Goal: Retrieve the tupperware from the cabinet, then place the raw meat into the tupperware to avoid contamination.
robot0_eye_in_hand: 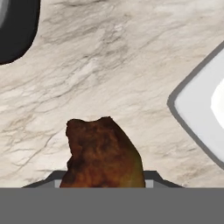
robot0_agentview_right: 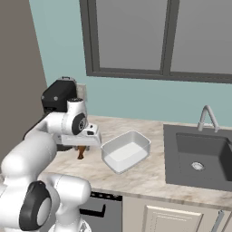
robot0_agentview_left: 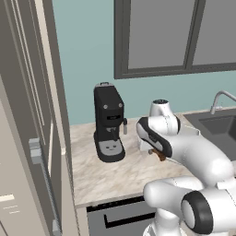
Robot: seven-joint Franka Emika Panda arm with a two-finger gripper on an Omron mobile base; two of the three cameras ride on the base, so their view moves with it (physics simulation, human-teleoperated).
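Hand view puts the raw meat [robot0_eye_in_hand: 103, 153] right at the bottom centre, filling the space between the finger tips, with the marble counter [robot0_eye_in_hand: 109, 65] well below it. That reads as the meat pinched between the jaws and lifted clear of the stone; the tips themselves are just visible on either side of the lump, so you judge the grip from them and the meat's place. In the right base view the same reddish-brown lump [robot0_agentview_right: 81, 152] hangs under the gripper [robot0_agentview_right: 82, 146], just left of the tupperware [robot0_agentview_right: 125, 152].

The tub already stands on the counter, lidless and level, so the fetching from the cabinet [robot0_agentview_left: 27, 138] looks done. You are in the second step: carrying the meat across to the tub.

Your next move calls for a short sideways carry toward the sink [robot0_agentview_right: 199, 158] side, with enough height to pass the tub's near rim, then a release over its white floor. Watch that rim in the hand view [robot0_eye_in_hand: 192, 113]. The coffee machine [robot0_agentview_left: 109, 122] stands behind, away from the path.
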